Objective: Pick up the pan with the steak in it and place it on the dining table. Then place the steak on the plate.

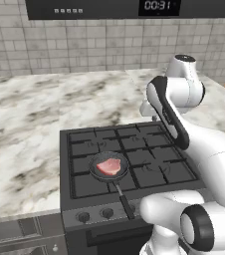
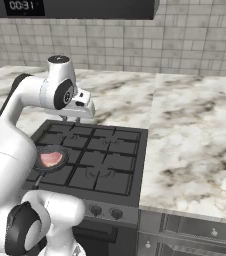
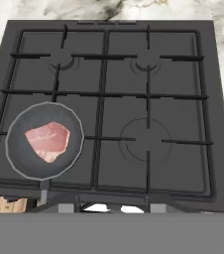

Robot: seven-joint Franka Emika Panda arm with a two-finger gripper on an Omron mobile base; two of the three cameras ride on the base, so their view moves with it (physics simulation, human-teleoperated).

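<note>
A black gas stove [image 1: 129,159] with four burners under dark grates is set into the front edge of a white-and-grey marble worktop [image 1: 25,124]. Round knobs [image 1: 107,213] line the stove's front panel. Behind the worktop's back edge rises a grey tiled wall [image 2: 195,40], with a digital clock [image 1: 158,5] above.

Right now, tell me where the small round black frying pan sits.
The small round black frying pan sits on the black gas stove's front-left burner in the left base view, holding the pink-red steak.
</note>
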